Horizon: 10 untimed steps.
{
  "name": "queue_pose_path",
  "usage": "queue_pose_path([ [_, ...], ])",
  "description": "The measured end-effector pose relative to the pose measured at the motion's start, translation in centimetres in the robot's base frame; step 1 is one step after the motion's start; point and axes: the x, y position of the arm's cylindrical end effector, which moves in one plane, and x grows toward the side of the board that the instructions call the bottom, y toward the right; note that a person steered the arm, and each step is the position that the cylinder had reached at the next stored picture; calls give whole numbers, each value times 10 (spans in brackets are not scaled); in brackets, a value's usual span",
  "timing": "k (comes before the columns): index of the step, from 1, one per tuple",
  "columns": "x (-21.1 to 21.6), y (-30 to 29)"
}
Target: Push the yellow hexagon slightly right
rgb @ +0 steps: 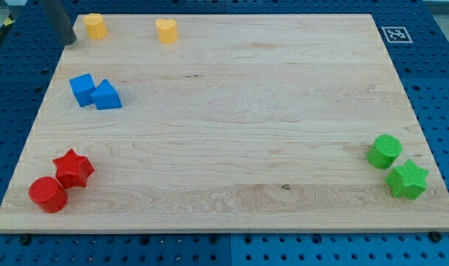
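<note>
1 wooden board (pixel 231 111) fills most of the view, lying on a blue pegboard table (pixel 439 74), and it carries 8 small blocks in 4 colour pairs. The dark rod comes down at the view's top left, and its tip (pixel 69 41) sits at the board's top-left corner, just to the left of the yellow hexagon (pixel 96 26). That is the relation the move turns on: the hexagon lies to the right of the tip and a little higher in the view, near but apparently not touching, so a rightward stroke looks to be lined up once the tip rises slightly to the block's level. The arm has no pincer, only the bare rod, so nothing is held.

Counted by colour, from larger to smaller:
- 2 green: a cylinder (pixel 385 151) and a star (pixel 407 179), at the view's right
- 2 red: a star (pixel 73 168) and a cylinder (pixel 47 194), at the bottom left
- 2 blue: a cube (pixel 81 89) touching a wedge-like block (pixel 106 96)
- 2 yellow: the hexagon and a heart-like block (pixel 166 30) well to its right

A short push should stop well before that second yellow block
</note>
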Motion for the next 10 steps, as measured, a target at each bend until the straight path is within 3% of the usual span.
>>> queue_pose_path([
  [1, -39, 0],
  [2, -49, 0],
  [5, -34, 10],
  [8, -30, 69],
  [10, 6, 56],
])
